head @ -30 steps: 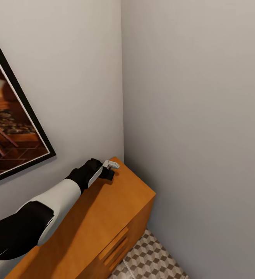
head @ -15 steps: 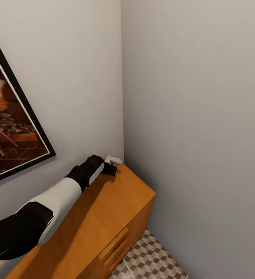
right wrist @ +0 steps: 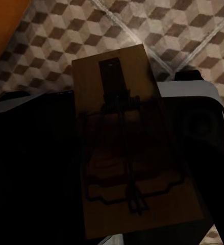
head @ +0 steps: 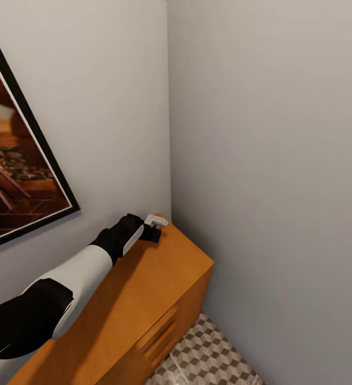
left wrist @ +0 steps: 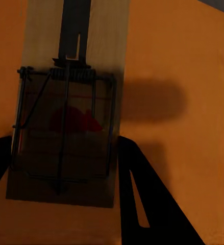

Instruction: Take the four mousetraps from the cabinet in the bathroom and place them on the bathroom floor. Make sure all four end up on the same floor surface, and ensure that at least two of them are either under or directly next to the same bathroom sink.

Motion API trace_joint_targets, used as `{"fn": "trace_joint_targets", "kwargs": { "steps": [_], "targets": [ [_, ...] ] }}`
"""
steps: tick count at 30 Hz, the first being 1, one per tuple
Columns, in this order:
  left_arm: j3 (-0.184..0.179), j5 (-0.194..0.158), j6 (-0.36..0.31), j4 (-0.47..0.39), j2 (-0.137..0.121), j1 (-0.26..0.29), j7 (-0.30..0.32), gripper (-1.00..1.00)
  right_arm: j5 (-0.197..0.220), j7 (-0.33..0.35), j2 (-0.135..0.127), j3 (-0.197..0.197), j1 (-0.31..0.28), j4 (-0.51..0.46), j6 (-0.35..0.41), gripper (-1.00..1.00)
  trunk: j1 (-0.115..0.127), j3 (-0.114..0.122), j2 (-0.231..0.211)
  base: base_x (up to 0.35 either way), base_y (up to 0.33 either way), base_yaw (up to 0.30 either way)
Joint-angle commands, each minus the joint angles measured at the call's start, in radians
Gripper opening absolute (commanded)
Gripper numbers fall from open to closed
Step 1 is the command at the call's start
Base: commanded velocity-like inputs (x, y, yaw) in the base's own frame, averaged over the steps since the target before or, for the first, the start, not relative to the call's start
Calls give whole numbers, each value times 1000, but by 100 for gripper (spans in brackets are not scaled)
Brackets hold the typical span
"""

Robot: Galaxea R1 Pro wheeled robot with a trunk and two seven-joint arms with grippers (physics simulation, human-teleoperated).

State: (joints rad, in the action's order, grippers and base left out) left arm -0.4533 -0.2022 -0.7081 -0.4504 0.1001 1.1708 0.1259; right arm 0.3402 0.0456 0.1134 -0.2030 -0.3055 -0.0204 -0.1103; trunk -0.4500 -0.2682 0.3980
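Note:
A mousetrap (left wrist: 66,122), a brown slab with dark wire and a red mark, is held just above the orange-brown cabinet (head: 143,299) top at its far corner. My left gripper (head: 154,229) is there, and its two dark fingers (left wrist: 142,199) press against the trap's long edges, so the gripper (left wrist: 66,148) is shut on it. Another mousetrap (right wrist: 127,127) sits in my right gripper (right wrist: 137,173), which is shut on it above the cube-patterned bathroom floor (right wrist: 193,30). The same floor (head: 213,358) lies beside the cabinet. An orange corner of the cabinet (right wrist: 2,25) is also visible. The sink is out of view.
Two grey walls meet in a corner (head: 169,133) just behind the cabinet's far end. A black-framed picture (head: 21,176) hangs on the left wall above my left arm. Slot handles (head: 157,329) mark the cabinet front. My dark base (right wrist: 30,153) is below the right gripper.
My left gripper has risen a little, lifting the trap off the cabinet top, then held still. The head view has shifted slightly, moving the picture frame and floor in the image.

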Motion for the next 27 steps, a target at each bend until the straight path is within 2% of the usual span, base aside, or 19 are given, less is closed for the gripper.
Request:
{"fn": "trace_joint_targets", "kwargs": {
  "steps": [1,13,27],
  "targets": [
    [-7,-7,-4,-1,-2,1,-2,-100,11,3,0,-7,-1,2,-5,-100,0,-2,2,-300,0,0],
    [-7,-6,-4,1,-3,1,-2,-100,11,3,0,-7,-1,2,-5,-100,0,-2,2,-325,-8,0],
    [-8,-7,-4,2,-3,1,-1,-100,11,3,0,-7,-1,2,-5,-100,0,-2,2,-328,-113,0]
  ]
}}
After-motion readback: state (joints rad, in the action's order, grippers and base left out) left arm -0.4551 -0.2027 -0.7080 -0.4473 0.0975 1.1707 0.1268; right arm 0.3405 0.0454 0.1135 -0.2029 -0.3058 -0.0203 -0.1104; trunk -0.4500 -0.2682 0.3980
